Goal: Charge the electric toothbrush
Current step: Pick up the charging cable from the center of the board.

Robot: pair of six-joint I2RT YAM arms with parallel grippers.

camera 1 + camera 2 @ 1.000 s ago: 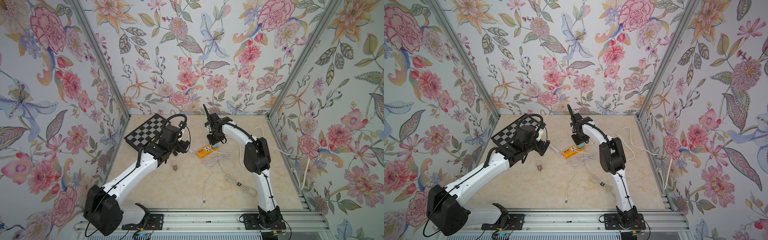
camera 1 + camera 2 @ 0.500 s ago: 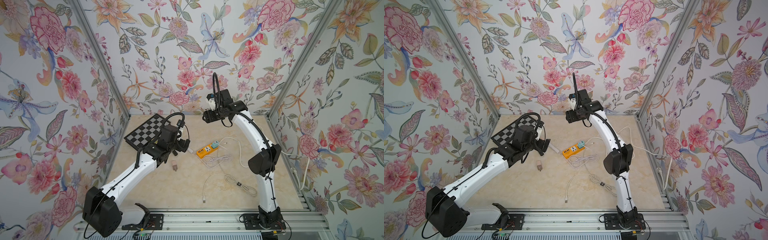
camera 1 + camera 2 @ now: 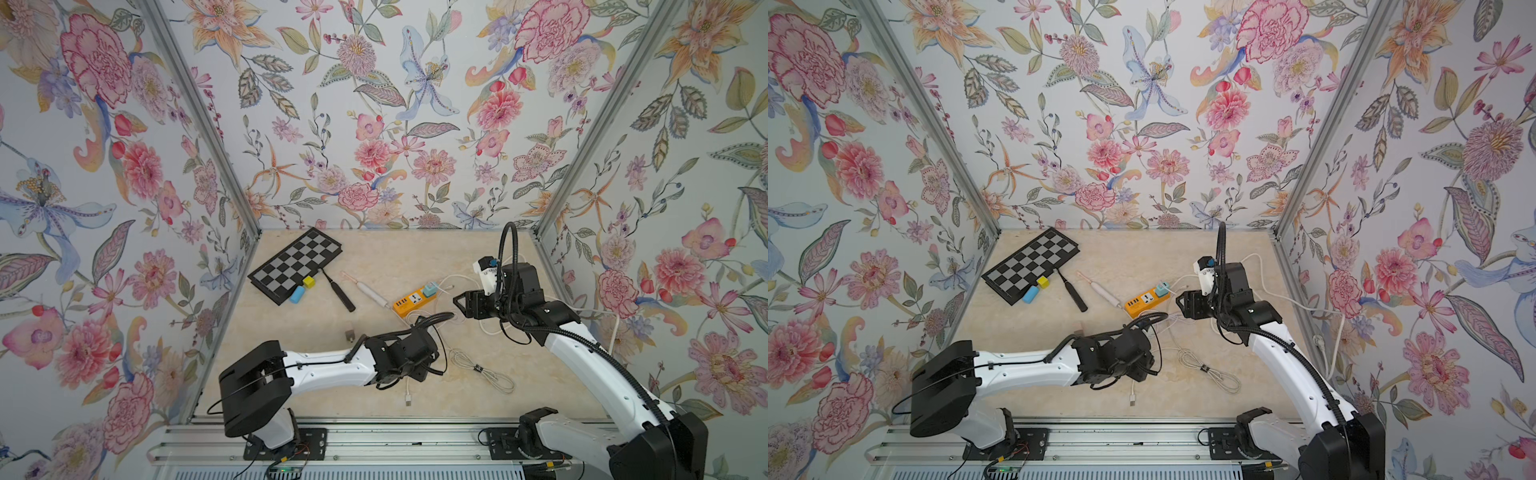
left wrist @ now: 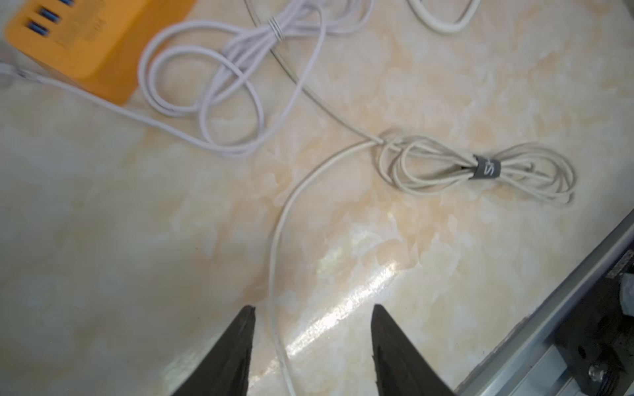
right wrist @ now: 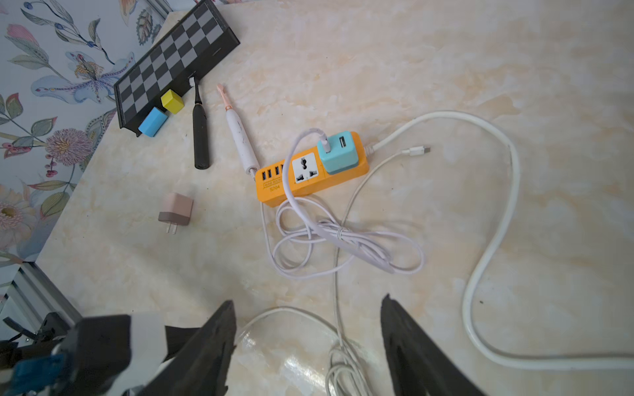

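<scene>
Two electric toothbrushes lie side by side toward the far left: a black plastic toothbrush and a white toothbrush with a pink head. The white one's base sits just beside the USB end of the orange power strip, presumably to suit a short lead. Near the front edge, the left gripper stands with its jaws apart astride a loose beige charging cable, likely lined up to pinch it. To the right, the right gripper hovers with its jaws apart and empty, apparently keeping clear.
</scene>
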